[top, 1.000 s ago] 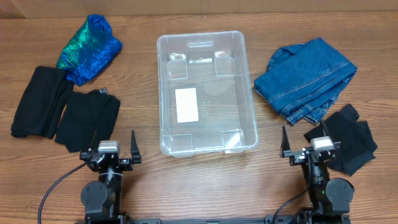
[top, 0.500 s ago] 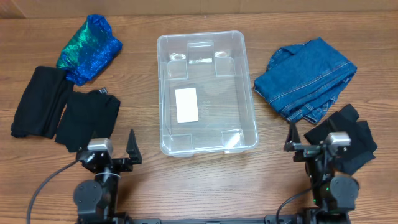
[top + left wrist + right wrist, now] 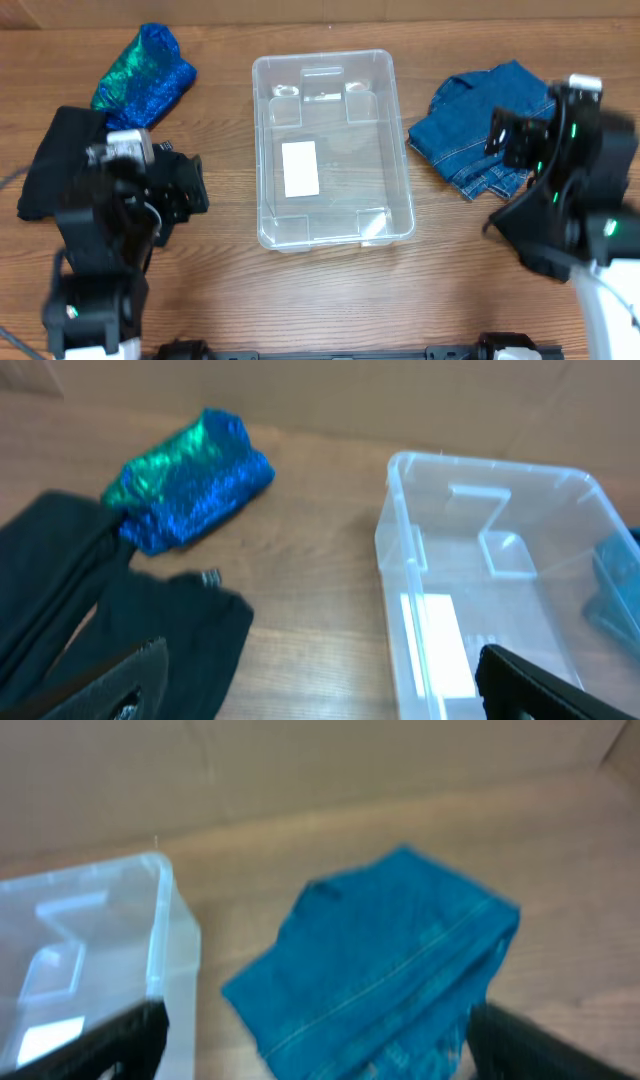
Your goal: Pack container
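Fingers (image 3: 125,680) on both sides wide and empty. Left gripper (image 3: 320,670) looks down at the folded black cloth (image 3: 130,630) near the desk's left edge, right gripper (image 3: 315,1025) at the folded blue denim (image 3: 390,960) near the right edge, probably lining up grabs. Clear rectangular plastic container (image 3: 365,170) sits mid-desk, unpacked.

We are reading no words, numbers or brands anywhere. We are seeing a white rectangular label (image 3: 300,168) on the bottom of the clear plastic rectangular container (image 3: 350,185), but it is looking blank to us. A small tag (image 3: 208,578) on the black folded cloth (image 3: 170,635) is showing too blurred to read.
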